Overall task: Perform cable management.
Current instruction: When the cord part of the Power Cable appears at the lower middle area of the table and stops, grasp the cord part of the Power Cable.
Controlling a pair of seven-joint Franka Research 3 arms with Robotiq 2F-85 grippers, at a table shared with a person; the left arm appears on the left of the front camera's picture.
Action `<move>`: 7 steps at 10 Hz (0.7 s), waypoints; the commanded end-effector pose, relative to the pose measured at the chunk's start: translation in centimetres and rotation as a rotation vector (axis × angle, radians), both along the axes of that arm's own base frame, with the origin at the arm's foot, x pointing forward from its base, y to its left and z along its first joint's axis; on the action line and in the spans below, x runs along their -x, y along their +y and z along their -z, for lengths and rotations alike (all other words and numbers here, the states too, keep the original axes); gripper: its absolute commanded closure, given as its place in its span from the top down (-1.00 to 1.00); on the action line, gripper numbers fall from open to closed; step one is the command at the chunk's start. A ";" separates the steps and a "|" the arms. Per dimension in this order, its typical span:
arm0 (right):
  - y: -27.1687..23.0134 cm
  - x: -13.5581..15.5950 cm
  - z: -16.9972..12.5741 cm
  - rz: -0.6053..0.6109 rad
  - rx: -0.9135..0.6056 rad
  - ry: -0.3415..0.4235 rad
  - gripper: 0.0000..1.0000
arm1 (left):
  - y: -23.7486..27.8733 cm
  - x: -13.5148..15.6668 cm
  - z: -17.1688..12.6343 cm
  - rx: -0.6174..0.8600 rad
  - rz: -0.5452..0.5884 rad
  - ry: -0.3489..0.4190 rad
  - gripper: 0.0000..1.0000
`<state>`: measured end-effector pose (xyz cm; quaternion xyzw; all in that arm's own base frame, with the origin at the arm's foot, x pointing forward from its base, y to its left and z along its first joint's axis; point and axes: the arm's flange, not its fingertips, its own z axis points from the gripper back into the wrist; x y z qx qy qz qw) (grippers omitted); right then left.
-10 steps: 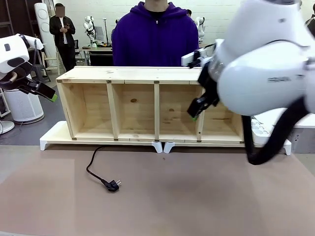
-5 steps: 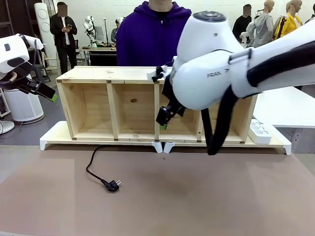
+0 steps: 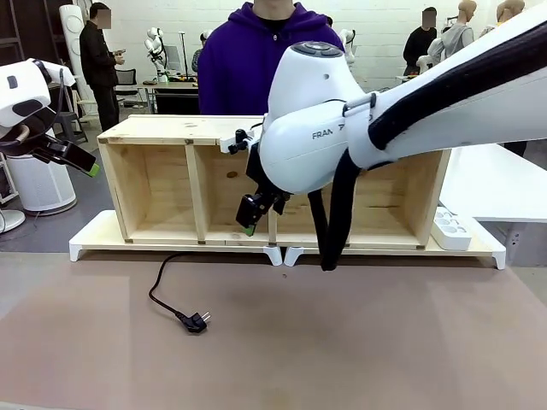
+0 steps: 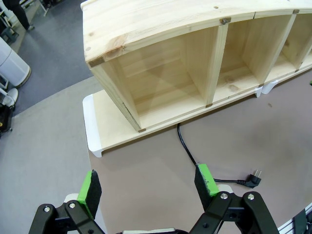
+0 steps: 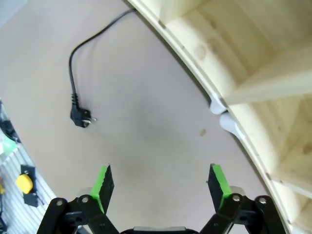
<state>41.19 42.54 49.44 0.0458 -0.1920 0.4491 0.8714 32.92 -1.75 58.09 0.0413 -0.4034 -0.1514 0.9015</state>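
The cable (image 3: pixel 162 286) is a thin black cord that comes out from under the wooden shelf (image 3: pixel 171 130) and curls across the brown table to a small black plug (image 3: pixel 196 322). My right gripper (image 3: pixel 249 224) hangs open in front of the shelf's middle compartments, above and to the right of the plug. In the right wrist view its green pads (image 5: pixel 104 182) stand wide apart over bare table, with the cable (image 5: pixel 72 66) and plug (image 5: pixel 81 117) ahead to the left. My left gripper (image 3: pixel 84 164) is open at the far left, off the table; the left wrist view shows the cable (image 4: pixel 187 151) and plug (image 4: pixel 252 179) to the right.
The shelf stands on a white-footed base (image 3: pixel 90 239) across the table's far side. A white power strip (image 3: pixel 449 226) lies at its right end. A person in a purple hoodie (image 3: pixel 269 64) stands behind the shelf. The brown table (image 3: pixel 359 342) lies open in front.
My right arm has swung left across the shelf front, from the right compartments to the middle ones. Its gripper stays open. The left arm and the cable have not moved.
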 end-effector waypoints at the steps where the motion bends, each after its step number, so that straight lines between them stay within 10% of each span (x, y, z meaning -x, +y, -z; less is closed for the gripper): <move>1: 2.3 -1.1 0.7 -0.013 0.010 0.054 1.00 | 0.1 0.0 0.0 0.000 -0.004 -0.001 1.00; 7: 9.4 -1.0 4.7 -0.013 0.134 0.134 1.00 | 0.1 0.0 0.0 0.000 -0.004 -0.001 1.00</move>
